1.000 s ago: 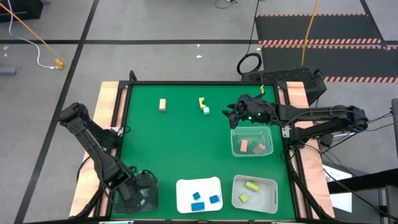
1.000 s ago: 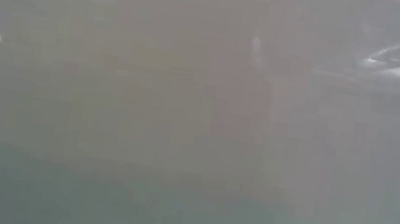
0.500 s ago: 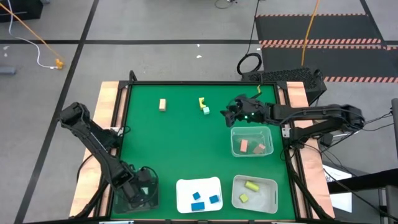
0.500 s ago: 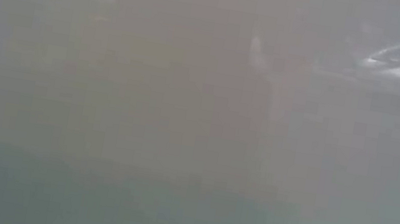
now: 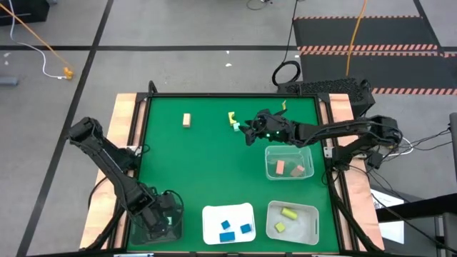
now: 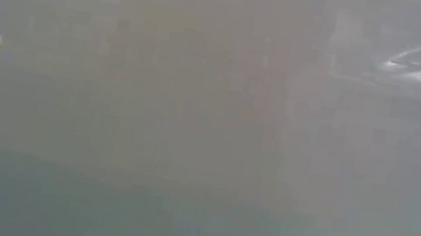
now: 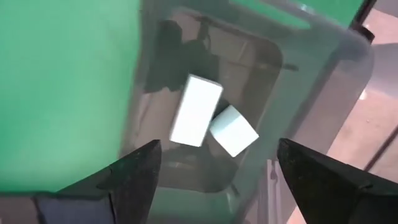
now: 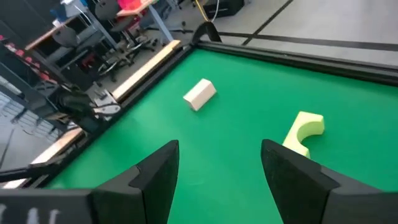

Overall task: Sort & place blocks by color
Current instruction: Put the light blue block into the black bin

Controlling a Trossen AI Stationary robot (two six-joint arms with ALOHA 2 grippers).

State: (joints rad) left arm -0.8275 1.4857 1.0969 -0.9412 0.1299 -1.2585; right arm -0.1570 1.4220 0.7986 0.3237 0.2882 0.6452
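My left gripper [image 5: 166,223] [image 7: 217,180] stands open over a clear bin [image 5: 146,232] at the table's near left corner, pointing down. In the bin [image 7: 298,56] lie a pale mint bar [image 7: 196,110] and a mint cube [image 7: 233,129], touching each other. My right gripper [image 5: 246,133] [image 8: 221,174] is open at the far middle, just right of a yellow block [image 5: 232,116] [image 8: 303,130] and a mint block [image 5: 236,126]. A tan block [image 5: 186,120] [image 8: 199,94] lies farther left on the green mat.
A clear bin [image 5: 271,153] holding tan blocks sits right of centre. Along the near edge stand a white tray [image 5: 207,214] with blue blocks and a bin [image 5: 314,214] with yellow blocks. The low view is fogged over and shows nothing.
My right gripper has moved toward the table's left edge and lower, from just beyond the pink-block bin to beside the yellow and mint blocks. My left gripper has sunk a little over the corner bin and opened.
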